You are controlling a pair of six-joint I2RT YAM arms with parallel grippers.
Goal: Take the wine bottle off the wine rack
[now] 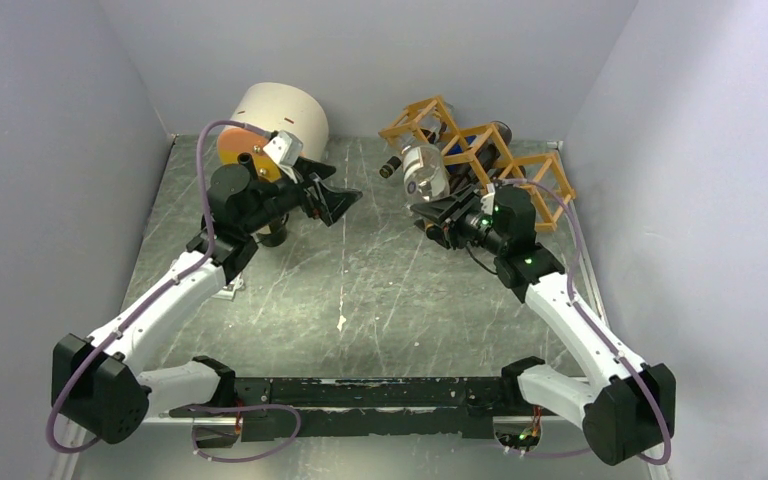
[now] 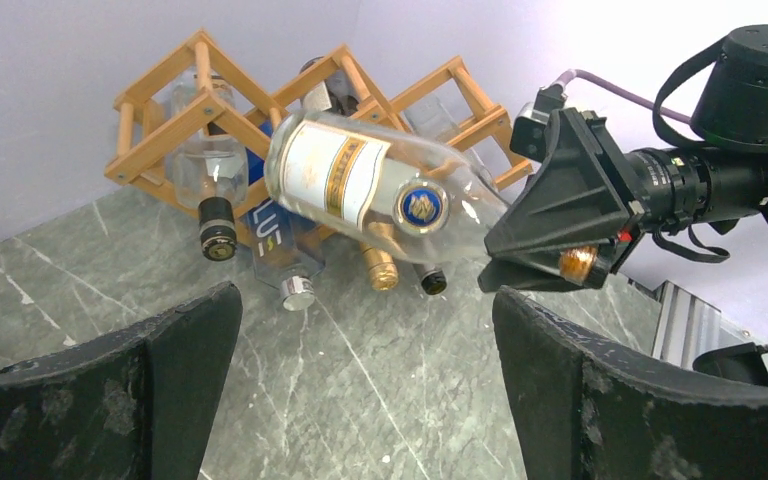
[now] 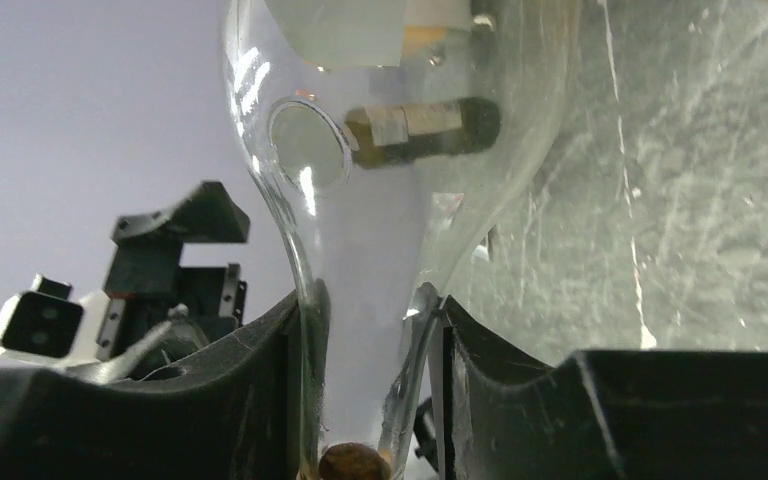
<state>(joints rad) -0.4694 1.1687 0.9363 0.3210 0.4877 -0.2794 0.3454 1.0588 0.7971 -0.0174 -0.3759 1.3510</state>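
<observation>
One wine bottle, neck clamped in right end effector, near wine rack

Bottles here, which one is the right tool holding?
The clear wine bottle with the cream label, neck in the right tool; other bottles lie in the wine rack.

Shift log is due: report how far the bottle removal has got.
Done: the right hand is shut on the wine bottle at its neck. In hand: the bottle hangs tilted in front of the wine rack, its base near the lattice. Left: carry it clear of the rack. The left hand is open.
</observation>
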